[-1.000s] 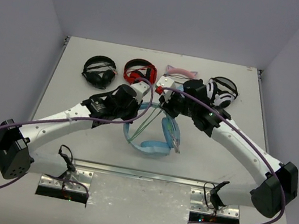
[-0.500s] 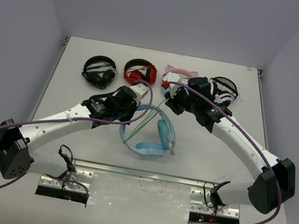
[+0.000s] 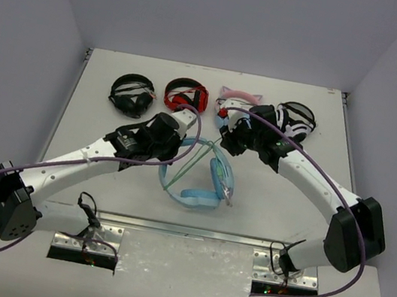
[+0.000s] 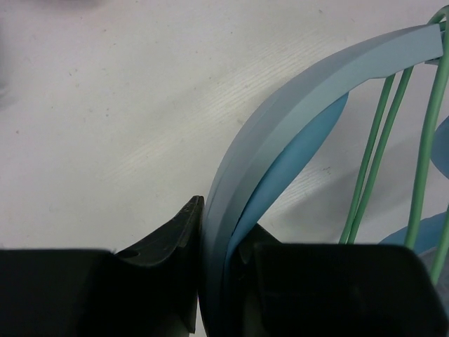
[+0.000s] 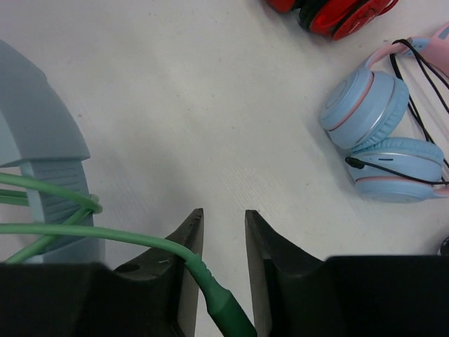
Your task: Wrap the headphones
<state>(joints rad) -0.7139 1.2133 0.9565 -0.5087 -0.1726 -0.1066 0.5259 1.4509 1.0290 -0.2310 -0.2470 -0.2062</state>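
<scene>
Located at centre of white table [image 3: 266,202], between both arms: headphones [image 3: 195,190]. Clamped at headband [image 4: 280,119] by left gripper [image 4: 217,281]. Being released at plug end of green cable [image 5: 105,235] by right gripper [image 5: 219,281]. Cut off in wrist views: earcups [image 3: 218,175]. Hidden from above: both sets of fingertips. Enclosed by plain grey walls [image 3: 221,15].

Headband [image 4: 280,119]: smooth matt plastic, pale blue-grey outside; the inner strip is a deeper blue with a soft sheen.
Cable [image 4: 372,168]: green and rubbery, smooth, slightly glossy; the plug [image 5: 224,309] is the same stuff, moulded with ribs.
Table [image 4: 105,105]: white and matt, with faint grain-like streaks and small specks.
Left gripper fingers [image 4: 168,246] and right gripper fingers [image 5: 273,253]: black plastic, matt, with a dull sheen on the edges.
Cat-ear pair [image 5: 372,133]: satin blue plastic cups with a pink trim.
Red pair [image 5: 337,14]: glossy plastic.
</scene>
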